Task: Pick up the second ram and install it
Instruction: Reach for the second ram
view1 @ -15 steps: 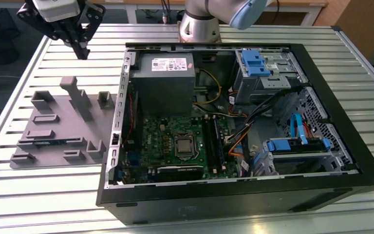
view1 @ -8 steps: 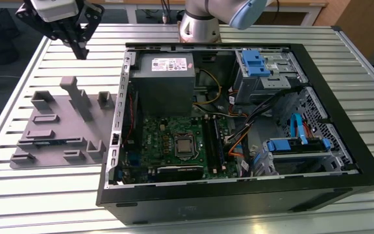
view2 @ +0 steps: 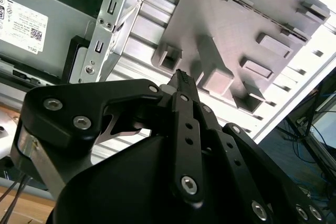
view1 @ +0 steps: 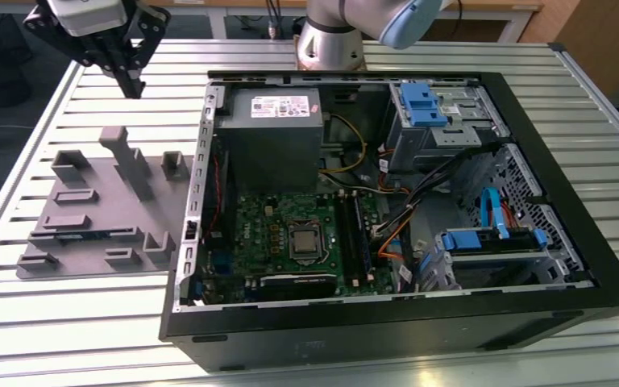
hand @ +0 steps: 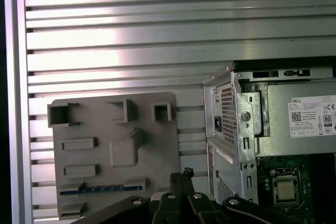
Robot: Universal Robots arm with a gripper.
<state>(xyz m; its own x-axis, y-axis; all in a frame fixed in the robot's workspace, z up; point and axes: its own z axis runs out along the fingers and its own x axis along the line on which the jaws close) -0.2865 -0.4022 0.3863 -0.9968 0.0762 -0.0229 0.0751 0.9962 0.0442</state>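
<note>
The second ram [hand: 102, 188] is a thin blue strip. It stands on its edge in a long slot of the gray tray [hand: 157, 153]. I see just its top edge, so I cannot tell if it has a label. Its long side runs along the slot, and one end points at the computer case [view1: 396, 330].

The tray is dull gray plastic with square blocks and slots. It lies flat on a shiny metal table [view1: 30, 322] made of long ridged slats, just beside the case.

My gripper [view1: 132, 87] is black and hangs high over the table, apart from the ram. Its two fingers are pressed together and hold nothing.

Inside the open case I see a green board [view1: 255, 222] and a gray box [view1: 272, 145]. The box has a white label with small dark print and a square code.
</note>
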